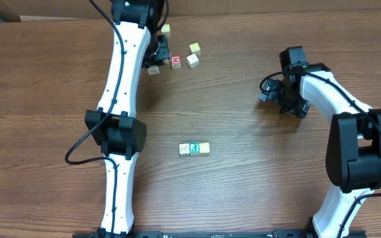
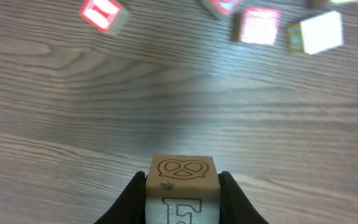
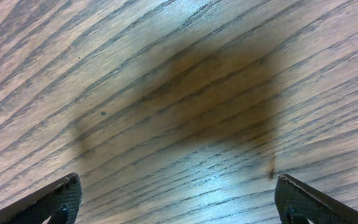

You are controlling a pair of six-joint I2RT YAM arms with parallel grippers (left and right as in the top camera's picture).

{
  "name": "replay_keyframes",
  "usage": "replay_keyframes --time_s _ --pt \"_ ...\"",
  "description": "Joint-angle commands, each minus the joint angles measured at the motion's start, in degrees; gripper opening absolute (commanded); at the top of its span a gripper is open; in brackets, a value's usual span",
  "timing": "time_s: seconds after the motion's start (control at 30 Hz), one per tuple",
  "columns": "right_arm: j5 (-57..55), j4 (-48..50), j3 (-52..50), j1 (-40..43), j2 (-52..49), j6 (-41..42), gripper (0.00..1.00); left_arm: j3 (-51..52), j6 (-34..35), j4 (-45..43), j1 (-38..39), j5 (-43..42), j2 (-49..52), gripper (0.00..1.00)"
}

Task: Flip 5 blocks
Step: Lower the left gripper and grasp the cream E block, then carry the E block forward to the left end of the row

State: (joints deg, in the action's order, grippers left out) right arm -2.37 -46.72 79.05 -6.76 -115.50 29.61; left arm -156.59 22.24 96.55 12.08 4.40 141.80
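Left claw [image 2: 182, 182] is closed on a pale block [image 2: 182, 169], one finger against each side, pretzel face up, letter face toward the wrist. The block is held above the surface [image 2: 166, 93], left of centre, near other blocks [image 1: 192, 61]. Right claw [image 3: 178, 180] stands wide open, empty, well apart.
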Motion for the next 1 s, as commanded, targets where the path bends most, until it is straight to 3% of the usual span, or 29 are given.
replay_keyframes --time_s 0.0,0.23,0.57,0.77,0.97 --pt "-0.57 0.17 -0.33 0.04 0.20 0.02 1.00 -0.72 -3.32 0.28 1.05 -6.88 -4.98 0.17" --pt "-0.57 0.17 -0.33 0.04 0.20 0.02 1.00 12.17 -3.45 0.28 2.71 -8.24 -19.34 0.18" --pt "-0.57 0.17 -0.33 0.04 0.20 0.00 1.00 49.86 3.87 -0.74 5.92 -0.96 -46.31 0.17" --pt "-0.57 0.17 -0.33 0.04 0.20 0.00 1.00 71.19 9.01 -11.06 8.24 -0.98 -57.13 0.18" --pt "-0.57 0.17 -0.33 0.04 0.20 0.02 1.00 87.19 11.65 -24.33 10.23 -2.58 -58.64 0.19"
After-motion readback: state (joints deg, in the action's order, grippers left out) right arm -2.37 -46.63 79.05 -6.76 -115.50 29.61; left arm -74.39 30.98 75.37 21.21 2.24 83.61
